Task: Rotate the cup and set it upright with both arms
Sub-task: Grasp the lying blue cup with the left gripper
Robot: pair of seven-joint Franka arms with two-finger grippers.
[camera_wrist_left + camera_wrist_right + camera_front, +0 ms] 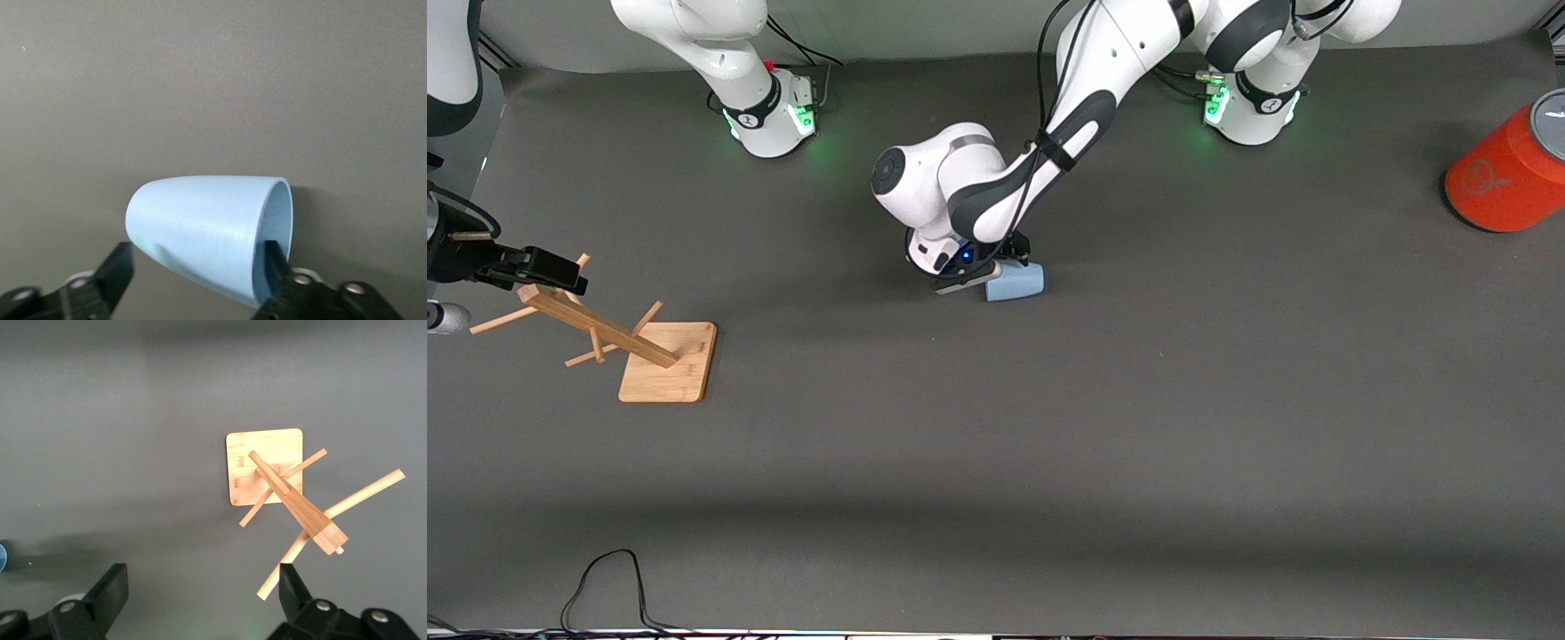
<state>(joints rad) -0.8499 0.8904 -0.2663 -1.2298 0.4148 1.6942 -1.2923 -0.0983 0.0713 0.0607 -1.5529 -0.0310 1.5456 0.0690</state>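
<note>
Grey table bears pale-blue, smooth, tapered cup (200, 230) lying sideways.

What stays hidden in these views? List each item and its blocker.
- Front view: the left gripper is hidden by its own wrist, as is one end of the cup.
- Left wrist view: the cup's deeper inside; only the inner wall near the rim shows.
- Front view: the orange-red cylinder is cut by the frame edge.
- Front view: the right gripper overlaps the wooden rack.

No legible text, brand or number on any item. The orange cylinder (1503, 178) bears a faint emblem, unreadable.
</note>
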